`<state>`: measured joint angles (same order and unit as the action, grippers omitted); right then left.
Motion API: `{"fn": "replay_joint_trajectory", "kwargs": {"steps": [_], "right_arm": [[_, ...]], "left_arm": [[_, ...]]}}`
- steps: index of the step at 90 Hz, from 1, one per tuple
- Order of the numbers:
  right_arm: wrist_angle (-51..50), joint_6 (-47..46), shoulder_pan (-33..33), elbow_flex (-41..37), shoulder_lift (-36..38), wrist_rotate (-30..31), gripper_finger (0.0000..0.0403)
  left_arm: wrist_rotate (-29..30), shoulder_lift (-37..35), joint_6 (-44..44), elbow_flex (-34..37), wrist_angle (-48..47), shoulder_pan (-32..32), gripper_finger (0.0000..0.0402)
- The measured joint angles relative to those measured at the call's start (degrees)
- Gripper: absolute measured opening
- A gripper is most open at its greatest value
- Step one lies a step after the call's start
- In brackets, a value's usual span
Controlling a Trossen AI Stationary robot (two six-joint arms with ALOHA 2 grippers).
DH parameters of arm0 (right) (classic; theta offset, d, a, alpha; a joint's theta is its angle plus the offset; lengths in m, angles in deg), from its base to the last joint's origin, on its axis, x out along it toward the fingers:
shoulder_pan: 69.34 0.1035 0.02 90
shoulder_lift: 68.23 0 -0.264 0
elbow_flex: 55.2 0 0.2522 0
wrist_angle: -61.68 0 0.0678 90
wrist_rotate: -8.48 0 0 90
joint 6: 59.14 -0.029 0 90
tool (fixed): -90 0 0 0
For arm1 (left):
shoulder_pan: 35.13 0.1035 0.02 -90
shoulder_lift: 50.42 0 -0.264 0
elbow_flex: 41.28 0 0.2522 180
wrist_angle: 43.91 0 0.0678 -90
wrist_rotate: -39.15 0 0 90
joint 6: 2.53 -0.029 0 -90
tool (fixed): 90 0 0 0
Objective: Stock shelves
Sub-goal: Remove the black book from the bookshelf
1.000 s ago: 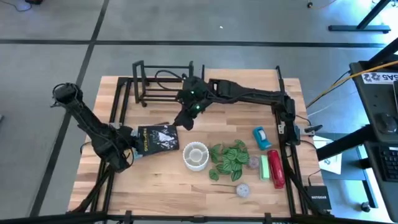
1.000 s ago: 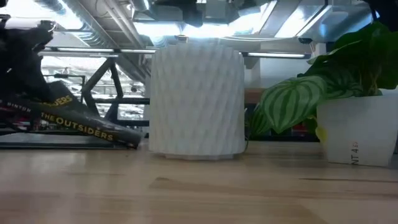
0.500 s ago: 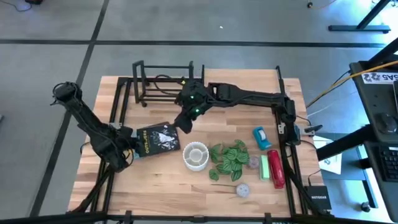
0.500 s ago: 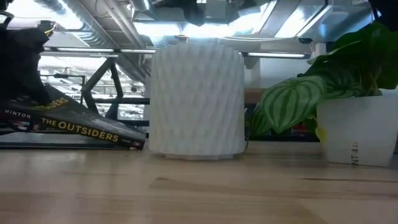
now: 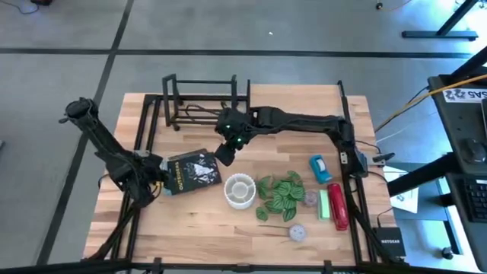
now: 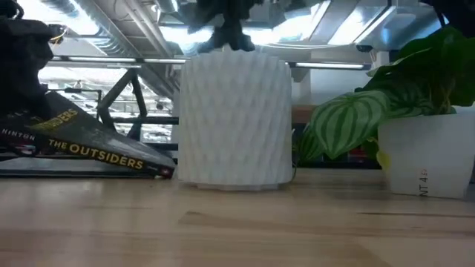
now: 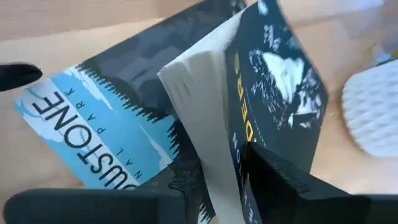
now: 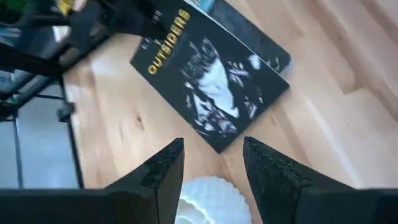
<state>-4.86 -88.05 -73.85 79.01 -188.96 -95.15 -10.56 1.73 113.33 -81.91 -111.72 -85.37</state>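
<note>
Your right hand slid toward 7 o'clock, fingers apart over Outsiders book; left hand clamped on book's tilted edge. Shelving not begun.

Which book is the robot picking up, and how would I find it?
Look at the wooden table, left of the white ribbed pot. The left gripper is shut on a black book tilted up over a blue one. Its cover says THE OUTSIDERS in yellow.
</note>
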Motion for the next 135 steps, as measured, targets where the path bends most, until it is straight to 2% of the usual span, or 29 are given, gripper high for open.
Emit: {"fn": "replay_joint_trajectory", "kwargs": {"steps": [20, 48, 58, 74, 86, 95, 105, 111, 119, 129, 135], "right_arm": [[0.0, 0.8, 0.0, 0.0, -1.1, -1.8, 0.015], [0.1, 1.3, 0.0, 0.0, -1.1, -2.4, 0.015], [0.1, 2.2, 0.0, 0.0, -1.1, -2.4, 0.015], [-1.4, 2.2, -0.4, 0.0, -1.8, -1.1, 0.0149], [-2.3, 2.2, -1.6, 0.0, -4.0, -2.6, 0.0136], [-3.6, 2.3, -2.4, 0.0, -6.2, -3.6, 0.0107], [-4.8, 2.4, -3.2, 0.0, -8.8, -3.4, 0.0063], [-5.8, 2.4, -3.3, 0.0, -10.5, -3.3, 0.0037], [-6.3, 2.4, -3.4, 0.0, -12.4, -3.8, 0.0008], [-7.0, 2.2, -3.0, 0.0, -14.4, -4.2, 0.0009], [-7.7, 2.1, -2.7, 0.0, -15.3, -3.8, 0.001]], "left_arm": [[0.1, 0.0, -3.4, 0.0, -0.1, 0.5, 0.01], [0.9, -3.5, -2.6, 0.0, -0.4, 0.5, 0.0187], [0.8, -5.4, -3.5, -0.3, -0.6, 0.7, 0.02], [1.2, -7.1, -8.4, -5.7, -4.4, 2.7, 0.0192], [3.0, -7.0, -19.0, -13.8, -6.2, 4.7, 0.0176], [0.9, -6.8, -30.8, -17.7, -0.3, 5.9, 0.0164], [-5.2, -5.9, -38.7, -16.8, 8.8, 6.8, 0.0151], [-8.3, -4.3, -38.5, -14.8, 11.4, 7.5, 0.0142], [-10.5, -1.2, -33.7, -12.4, 11.6, 8.5, 0.0133], [-12.7, 2.5, -27.1, -9.7, 11.8, 9.5, 0.0125], [-14.9, 4.3, -25.5, -8.4, 15.2, 10.0, 0.0123]]}}
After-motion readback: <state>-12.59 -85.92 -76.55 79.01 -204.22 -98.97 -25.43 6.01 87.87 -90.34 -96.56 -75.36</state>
